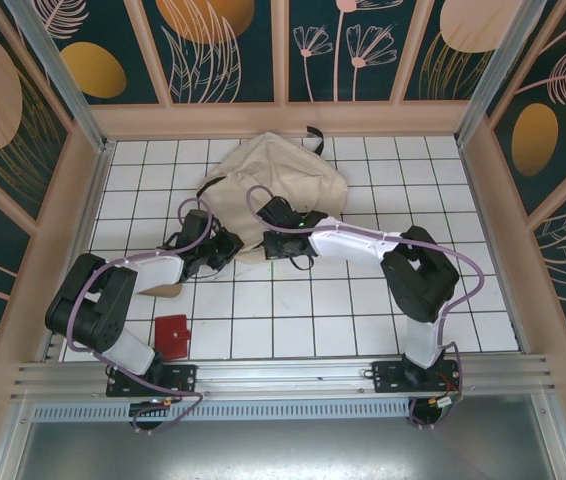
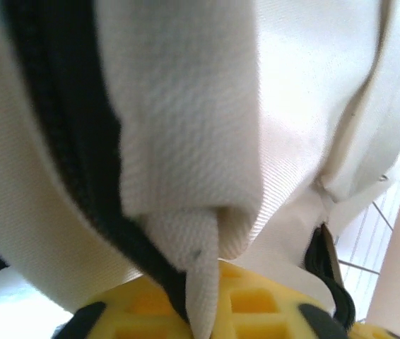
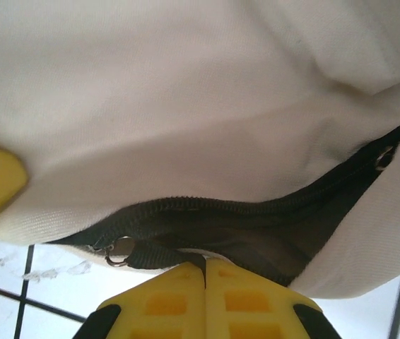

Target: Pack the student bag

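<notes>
Task's thing: the large soft beige fabric backpack with black zips and straps [image 1: 273,180] lies slumped on the white tiled desk [image 1: 363,320], with both arms reaching to its near edge.
Left end effector [image 2: 203,307]: at the backpack's near-left corner. A fold of beige cloth and a run of black zip tape [image 2: 80,141] drop between its yellow fingers. The gap looks narrow, but I cannot tell whether the cloth is pinched or merely lying there.
Right end effector [image 3: 205,272]: at the middle of the backpack's near edge, fingers pressed together on the black pull tab [image 3: 154,254] beside a small metal ring [image 3: 119,247].
Zip mouth [image 3: 256,226]: partly parted, a dark slit along the backpack's lower seam.
Other item: a small flat red square [image 1: 173,335] lies well apart from the backpack, on its near-left side.
Step in hand: most likely opening the backpack, one side bracing the cloth while the other works the zip.
Next move calls for: a steady pull on the tab along the zip line with the cloth kept taut, so the mouth widens enough to take the items.
</notes>
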### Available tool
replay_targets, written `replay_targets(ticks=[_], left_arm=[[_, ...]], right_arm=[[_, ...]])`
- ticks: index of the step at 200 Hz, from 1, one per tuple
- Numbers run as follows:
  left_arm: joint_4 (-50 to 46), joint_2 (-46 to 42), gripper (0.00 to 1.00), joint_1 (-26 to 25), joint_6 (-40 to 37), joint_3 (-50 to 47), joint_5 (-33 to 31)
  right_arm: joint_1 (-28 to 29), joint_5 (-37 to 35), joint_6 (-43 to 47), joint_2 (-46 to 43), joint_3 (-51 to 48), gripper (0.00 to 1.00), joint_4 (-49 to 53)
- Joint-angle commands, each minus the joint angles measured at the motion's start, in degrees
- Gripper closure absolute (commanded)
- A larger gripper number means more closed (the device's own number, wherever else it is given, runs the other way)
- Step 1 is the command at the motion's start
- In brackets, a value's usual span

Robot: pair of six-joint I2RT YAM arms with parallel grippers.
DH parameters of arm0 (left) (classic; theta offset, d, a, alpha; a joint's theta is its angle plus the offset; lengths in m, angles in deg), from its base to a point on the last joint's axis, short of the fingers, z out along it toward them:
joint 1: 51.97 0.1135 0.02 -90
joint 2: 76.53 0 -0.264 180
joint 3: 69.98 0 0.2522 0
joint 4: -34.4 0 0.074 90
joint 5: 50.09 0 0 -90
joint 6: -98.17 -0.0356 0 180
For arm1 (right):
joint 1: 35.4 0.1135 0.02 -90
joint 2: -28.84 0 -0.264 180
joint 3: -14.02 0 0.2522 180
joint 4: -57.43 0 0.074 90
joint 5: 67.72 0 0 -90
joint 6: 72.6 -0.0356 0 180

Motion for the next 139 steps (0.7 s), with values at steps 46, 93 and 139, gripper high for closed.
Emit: replay_targets(ticks=[46, 93, 139], left_arm=[[-9.23, -3.04, 0.47, 1.10, -12.23, 7.54, 2.93], [-17.67, -1.06, 0.43, -1.98, -23.61, 15.45, 1.48], [-23.90, 0.86, 0.41, -3.40, -31.14, 24.86, 0.66]], right_arm=[[-11.79, -6.64, -1.19, -7.29, -6.10, 1.00, 3.78], [-12.67, 5.86, 0.38, -10.83, -8.45, 1.00, -0.95], [-15.21, 19.11, -1.23, -16.25, -15.29, 1.00, -7.27]])
